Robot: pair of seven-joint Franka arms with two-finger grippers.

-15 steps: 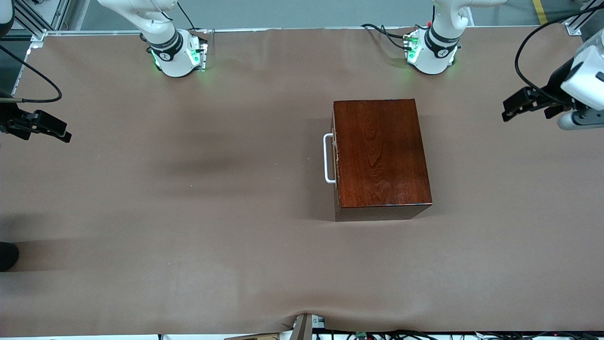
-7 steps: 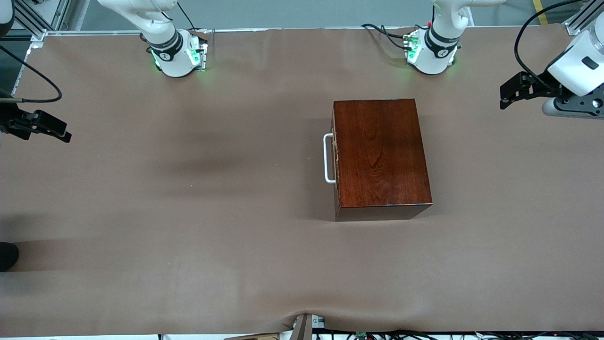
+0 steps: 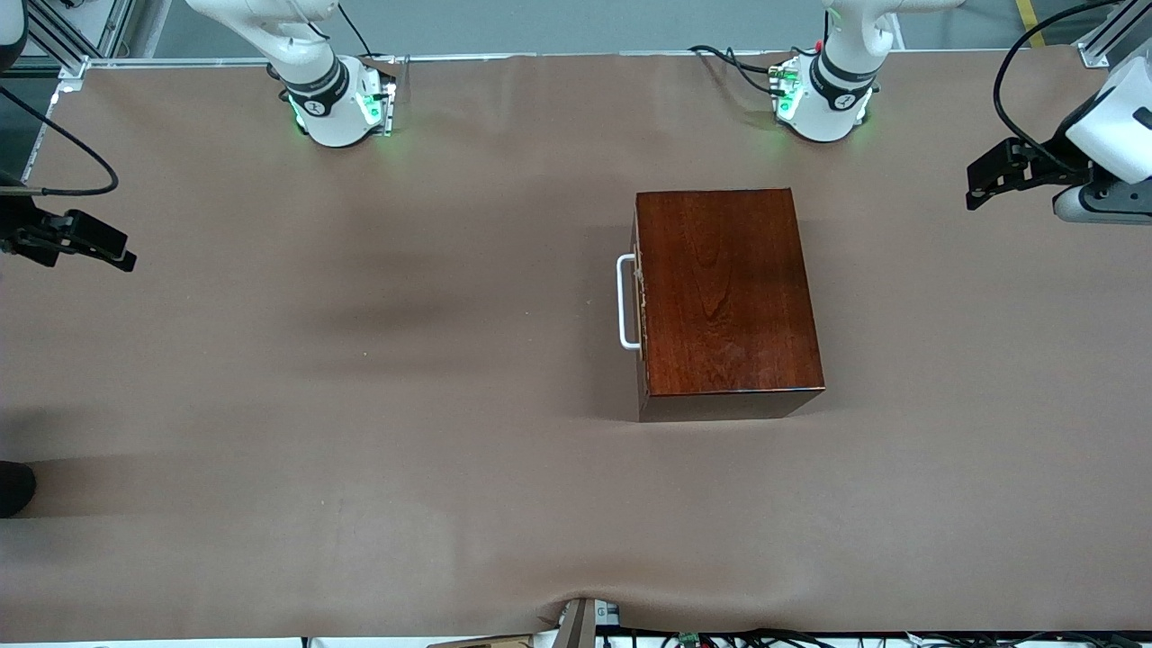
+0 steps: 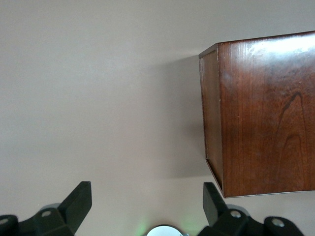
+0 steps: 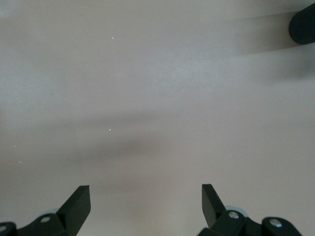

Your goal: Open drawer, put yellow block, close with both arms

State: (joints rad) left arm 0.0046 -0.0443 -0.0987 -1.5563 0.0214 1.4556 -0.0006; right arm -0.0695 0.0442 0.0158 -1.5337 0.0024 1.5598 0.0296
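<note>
A wide worktop point(image 3: 360, 405) under a brown cover fills the front view, and only one big thing sits on it: the glossy mahogany box point(image 3: 727, 292), set toward the left arm's end, just past centre. From the middle of the worktop it lies at about three o'clock. Its drawer point(image 3: 640, 306) is pushed fully home, front flush with the box, so nothing inside can be seen. The white bar handle point(image 3: 625, 301) sticks out at the box's nine o'clock side, facing the right arm's end. The yellow block shows in none of the views.

Now the arms. The left pincer point(image 3: 988, 180) hangs in the air over bare cover at the left arm's end, at roughly two o'clock from the box and well apart from it. In the left wrist view its fingers point(image 4: 78, 199) stand wide apart, gripping nothing, with the box showing at the upper right.

The right pincer point(image 3: 94, 241) hovers over the edge of the right arm's end of the worktop, at about nine o'clock from the box and well apart. Its fingers point(image 5: 78, 201) are spread wide too, with only plain cover underneath.
</note>
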